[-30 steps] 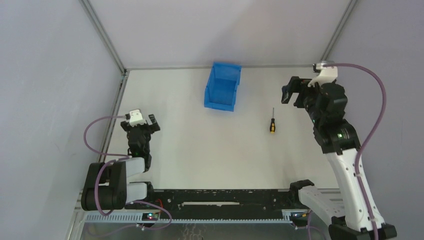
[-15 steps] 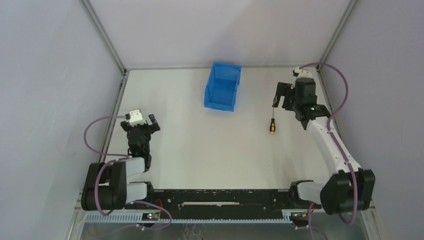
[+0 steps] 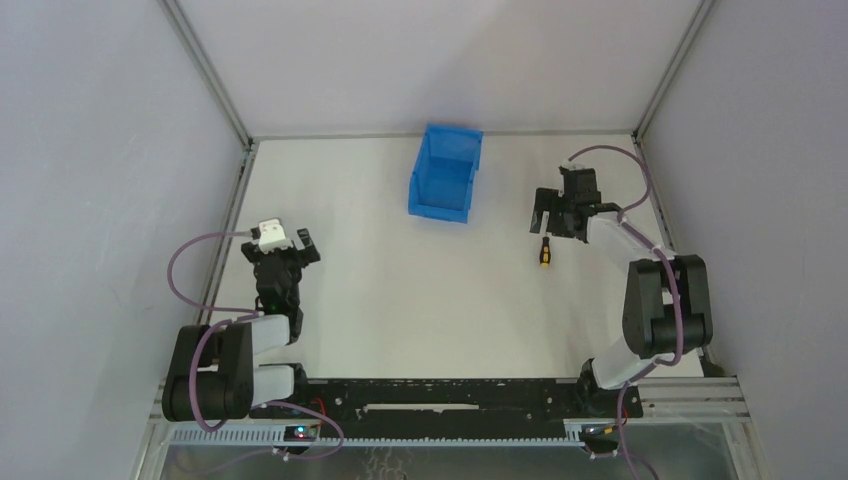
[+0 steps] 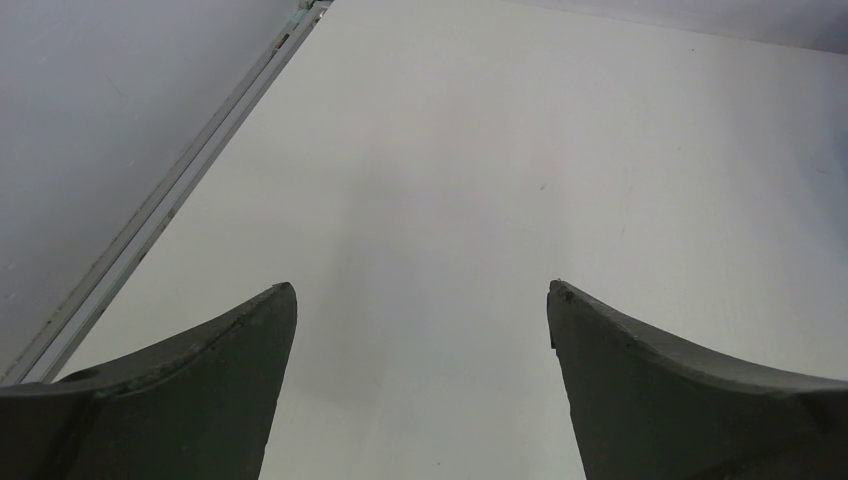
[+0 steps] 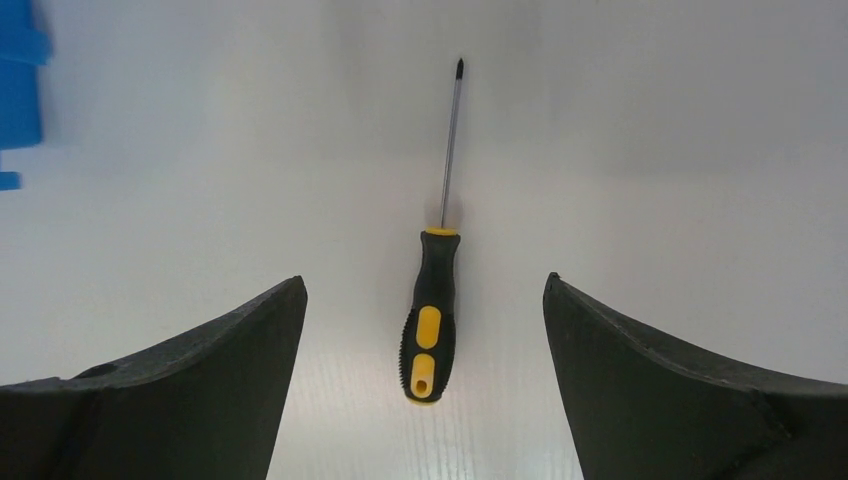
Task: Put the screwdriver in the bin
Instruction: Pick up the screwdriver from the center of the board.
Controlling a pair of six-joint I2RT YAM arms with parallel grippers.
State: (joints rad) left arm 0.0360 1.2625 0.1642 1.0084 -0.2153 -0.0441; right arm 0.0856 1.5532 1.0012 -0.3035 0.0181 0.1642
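Approach step here — the right tool (image 3: 549, 228) hangs over the screwdriver (image 5: 432, 290) with its jaws spread wide and nothing between them gripped, so the pick-up is not yet made. The screwdriver lies flat on the white tabletop (image 3: 400, 290), well to the right of the blue bin (image 3: 440, 210) and apart from it. In the right wrist view it sits neatly centred between the two dark fingers (image 5: 200, 380), black and yellow handle nearest the camera, thin shaft pointing away. By my reading, the next move calls for a straight drop until the fingers flank the handle (the fat part, not the slippery shaft), then a squeeze across it, a lift, and a carry leftwards over the bin's wall. The right arm is folded up hard — elbow raised near the right wall, forearm stretched forward, wrist tipped down at the screwdriver. The left tool (image 4: 421, 290) is parked on the other side, jaws apart and empty over bare tabletop, its arm tucked low beside its base.
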